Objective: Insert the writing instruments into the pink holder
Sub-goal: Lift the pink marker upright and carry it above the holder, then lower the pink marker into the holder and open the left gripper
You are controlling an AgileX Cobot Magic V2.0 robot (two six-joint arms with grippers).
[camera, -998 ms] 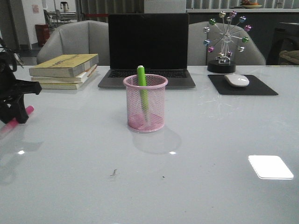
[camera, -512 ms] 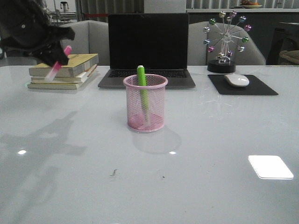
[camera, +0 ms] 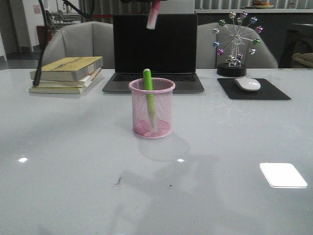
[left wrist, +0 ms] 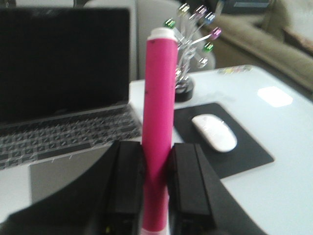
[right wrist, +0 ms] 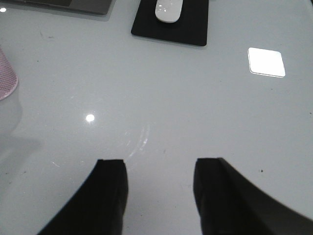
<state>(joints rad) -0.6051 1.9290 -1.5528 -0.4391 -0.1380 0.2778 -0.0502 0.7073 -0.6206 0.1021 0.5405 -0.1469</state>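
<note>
Since the earlier frame the pink marker (camera: 153, 19) is carried from over the books (camera: 67, 73) to high above the cup (camera: 152, 108), clamped in the left gripper (left wrist: 156, 183). The green marker (camera: 149, 96) is stood inside the cup. The right gripper (right wrist: 159, 188) is held wide, empty.

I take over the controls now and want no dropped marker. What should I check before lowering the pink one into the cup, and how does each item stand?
1. Grip: ok. The left gripper is shut on the pink marker, with a finger on each side.
2. Marker above the pink holder: roughly ok. In the front view it hangs high over the cup; depth alignment cannot tell.
3. Room in the cup: ok. Only the green marker is inside, leaning at the left.
4. Cup upright: ok. It stands on its base on the table.
5. Right gripper out of the way: ok. It is open, empty and over bare table.
</note>
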